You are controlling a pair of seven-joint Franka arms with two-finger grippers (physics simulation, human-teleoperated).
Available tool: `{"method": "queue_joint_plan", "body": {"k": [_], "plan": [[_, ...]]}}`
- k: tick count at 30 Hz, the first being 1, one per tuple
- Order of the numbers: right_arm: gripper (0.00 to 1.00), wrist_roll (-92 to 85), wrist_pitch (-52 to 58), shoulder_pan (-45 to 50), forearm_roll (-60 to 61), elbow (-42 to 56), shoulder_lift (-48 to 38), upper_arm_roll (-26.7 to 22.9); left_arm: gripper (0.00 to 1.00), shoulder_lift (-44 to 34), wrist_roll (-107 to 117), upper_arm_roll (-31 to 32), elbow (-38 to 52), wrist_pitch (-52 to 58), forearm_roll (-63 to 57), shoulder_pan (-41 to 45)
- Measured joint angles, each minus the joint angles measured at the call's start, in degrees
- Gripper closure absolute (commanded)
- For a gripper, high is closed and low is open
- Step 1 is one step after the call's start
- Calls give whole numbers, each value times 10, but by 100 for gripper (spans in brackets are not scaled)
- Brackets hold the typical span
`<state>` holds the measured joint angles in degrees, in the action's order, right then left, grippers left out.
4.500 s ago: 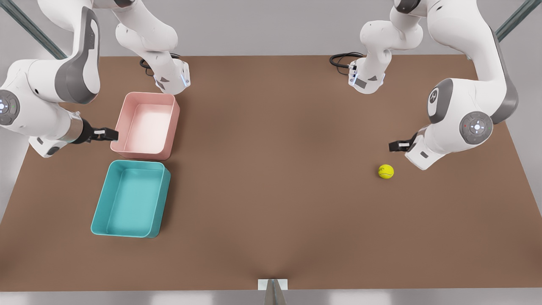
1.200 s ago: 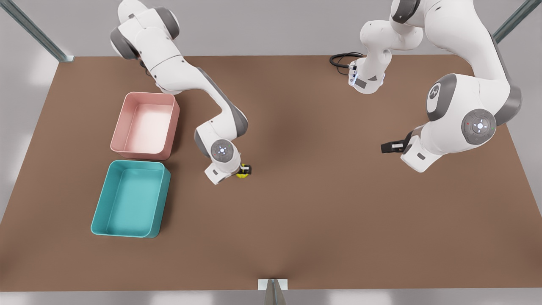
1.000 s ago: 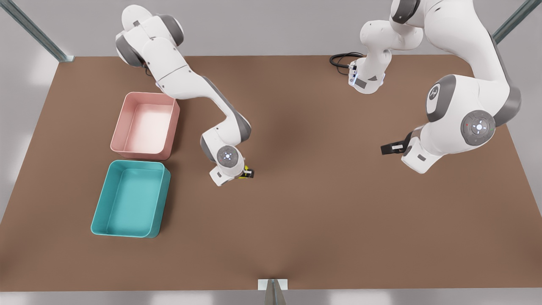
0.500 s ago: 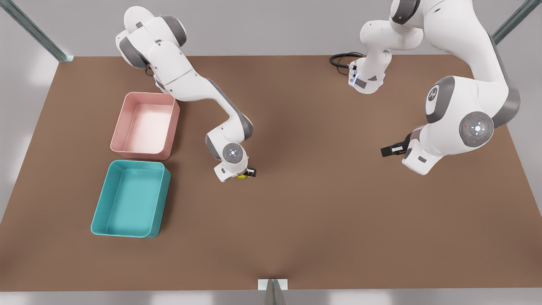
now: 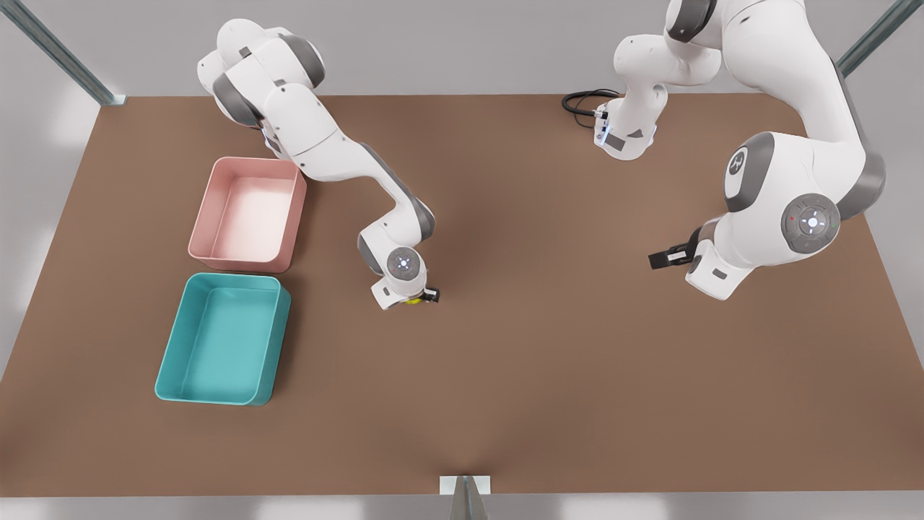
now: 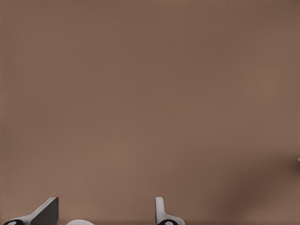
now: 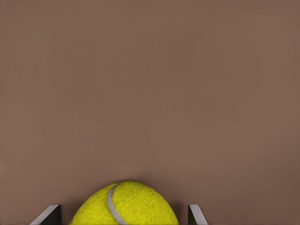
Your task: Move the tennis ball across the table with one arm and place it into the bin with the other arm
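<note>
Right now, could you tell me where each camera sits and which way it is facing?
Front view: high above the table, looking down; both arms show.
Left wrist view: on the left gripper, facing bare table; its open fingertips show.
Right wrist view: on the right gripper, facing the tennis ball between its fingertips.
Shared: front and right wrist views both show that ball.

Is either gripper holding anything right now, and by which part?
Nothing is held. The right gripper straddles the ball, open, with gaps at both sides; the left gripper waits open and empty.
</note>
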<state>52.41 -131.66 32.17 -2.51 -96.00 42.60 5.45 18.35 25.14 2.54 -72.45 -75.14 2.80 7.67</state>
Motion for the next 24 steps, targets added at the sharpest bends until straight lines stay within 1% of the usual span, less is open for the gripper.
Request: {"method": "queue_joint_plan", "body": {"k": [2,3,4,5,6,7,8,17,21,24], "plan": [[1,2,-2,0,0,0,1,0,0,0,1,0,0,0,0,0],[6,3,-3,-1,0,0,1,0,0,0,2,0,0,0,0,0],[17,4,-4,-1,0,0,1,0,0,0,2,0,0,0,0,0],[29,4,-5,-1,-1,0,1,0,0,0,3,0,0,0,0,0],[37,4,-7,-1,0,0,1,0,0,0,3,0,0,0,0,0],[42,4,-8,-1,1,0,0,0,0,0,4,0,0,1,0,0],[50,3,-9,-1,2,0,0,0,0,0,4,0,0,1,0,0],[51,-18,-6,-22,9,2,-35,1,0,0,7,0,0,3,0,0],[52,-63,27,-90,13,26,-71,1,0,0,8,0,0,4,0,-3],[52,-121,83,-173,15,70,-88,0,0,0,7,0,0,4,0,-4]]}}
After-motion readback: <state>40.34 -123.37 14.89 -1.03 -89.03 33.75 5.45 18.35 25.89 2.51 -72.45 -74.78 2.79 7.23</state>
